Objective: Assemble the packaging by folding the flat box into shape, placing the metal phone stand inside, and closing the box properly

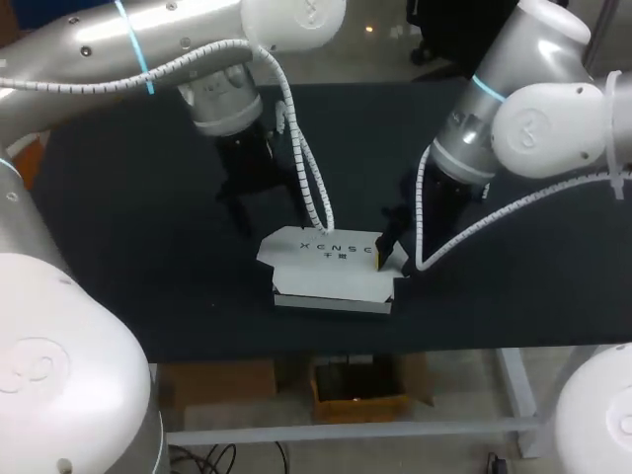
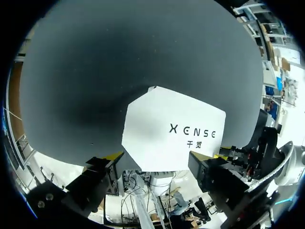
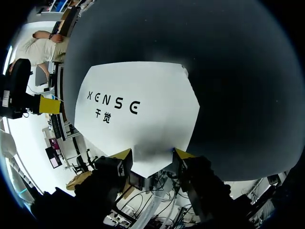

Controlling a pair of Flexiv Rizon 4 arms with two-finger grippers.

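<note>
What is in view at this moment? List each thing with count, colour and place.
box: one, white with dark print, lying near the table's front edge, a pointed flap at its right end.
table: one, black top, under everything.
left gripper: one, dark with yellow tips, fingers open, above the table behind the box, holding nothing.
right gripper: one, dark with yellow tips, at the box's right end, at the pointed flap.
</note>
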